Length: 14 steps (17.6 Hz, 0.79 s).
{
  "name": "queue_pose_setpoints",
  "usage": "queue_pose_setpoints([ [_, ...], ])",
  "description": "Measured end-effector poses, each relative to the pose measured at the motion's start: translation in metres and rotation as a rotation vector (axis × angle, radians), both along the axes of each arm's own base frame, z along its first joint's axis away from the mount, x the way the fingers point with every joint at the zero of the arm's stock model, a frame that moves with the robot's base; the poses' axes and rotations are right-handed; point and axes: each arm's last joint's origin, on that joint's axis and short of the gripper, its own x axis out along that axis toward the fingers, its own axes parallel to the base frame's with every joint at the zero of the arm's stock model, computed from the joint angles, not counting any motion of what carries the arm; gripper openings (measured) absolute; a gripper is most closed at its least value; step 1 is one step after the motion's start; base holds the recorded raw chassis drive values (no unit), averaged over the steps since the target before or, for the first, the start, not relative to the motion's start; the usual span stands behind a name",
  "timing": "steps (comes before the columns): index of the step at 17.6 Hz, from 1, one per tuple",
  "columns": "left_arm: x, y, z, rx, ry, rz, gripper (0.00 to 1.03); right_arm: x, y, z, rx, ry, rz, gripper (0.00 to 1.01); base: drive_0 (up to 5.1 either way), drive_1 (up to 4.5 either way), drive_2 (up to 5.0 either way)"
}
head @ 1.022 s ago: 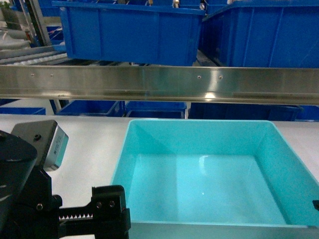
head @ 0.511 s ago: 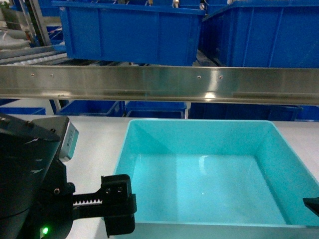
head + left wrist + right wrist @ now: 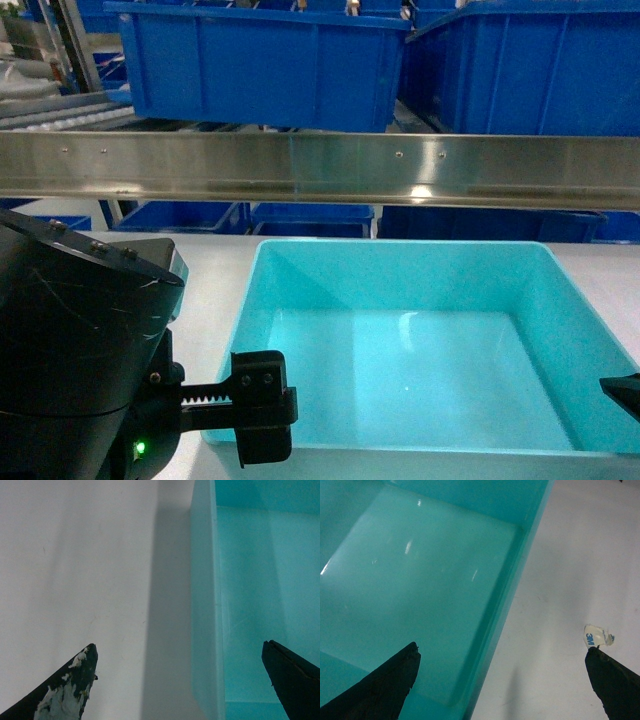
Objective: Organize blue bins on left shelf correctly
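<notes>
Both tools hang spread wide, the left tool (image 3: 180, 680) straddling the turquoise bin's (image 3: 420, 370) left wall, the right tool (image 3: 502, 680) its right wall, seemingly to lift it off the white desk (image 3: 205, 270) together.

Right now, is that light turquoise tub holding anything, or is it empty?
Empty. The head view shows the turquoise tub's bare glossy floor, and both wrist views show only smooth plastic inside.

The tub (image 3: 430, 350) sits on the table (image 3: 200, 275), before the rail (image 3: 320, 168). 2 crates (image 3: 265, 65) stand behind, above the rail. Each gripper straddles a tub wall.
</notes>
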Motion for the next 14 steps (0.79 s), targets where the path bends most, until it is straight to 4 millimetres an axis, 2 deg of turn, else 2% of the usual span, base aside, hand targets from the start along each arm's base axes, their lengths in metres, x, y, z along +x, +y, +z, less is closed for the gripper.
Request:
queue_pose_setpoints([
  [3,0.002,-0.001,-0.009,0.009,0.020,0.005,0.98,0.004,-0.001,-0.008,-0.005,0.014,-0.007,0.98,0.0,0.00,0.0],
  [10,0.010,-0.006,-0.011,0.007,0.024,0.001,0.98,0.014,-0.007,-0.019,-0.014,0.022,-0.041,0.98,0.0,0.00,0.0],
  [14,0.015,-0.011,-0.008,0.010,0.018,-0.007,0.98,0.022,-0.008,-0.018,-0.017,0.010,-0.041,0.98,0.0,0.00,0.0],
])
